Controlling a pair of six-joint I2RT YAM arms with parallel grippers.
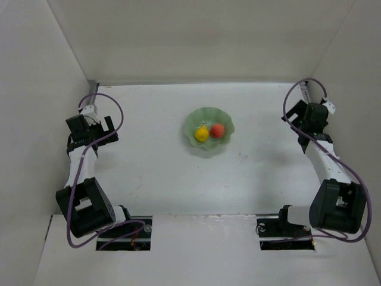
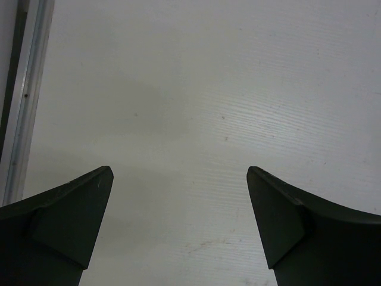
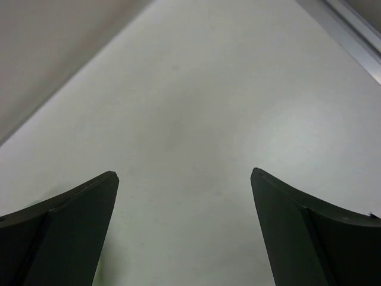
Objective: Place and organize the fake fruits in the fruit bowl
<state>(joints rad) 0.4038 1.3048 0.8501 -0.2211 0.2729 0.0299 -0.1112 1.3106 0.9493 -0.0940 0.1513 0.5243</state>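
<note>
The mint-green fruit bowl point(image 1: 208, 119) with a scalloped rim stands at the middle of the white table. Inside it lie the yellow pear point(image 1: 202, 133) on the left and the red apple-like ball point(image 1: 217, 130) on the right, side by side. My left gripper point(image 1: 94, 123) hangs at the far left, well away from the bowl. In the left wrist view the left gripper point(image 2: 180, 173) stands open over bare table. My right gripper point(image 1: 305, 113) sits at the far right. Seen from the right wrist, the right gripper point(image 3: 184, 176) is open with nothing between its fingers.
White walls enclose the table on the left, back and right. A metal rail point(image 2: 21, 89) runs along the table's left edge, and another rail point(image 3: 348, 30) shows at the right. Both arm bases point(image 1: 125, 229) sit at the near edge.
</note>
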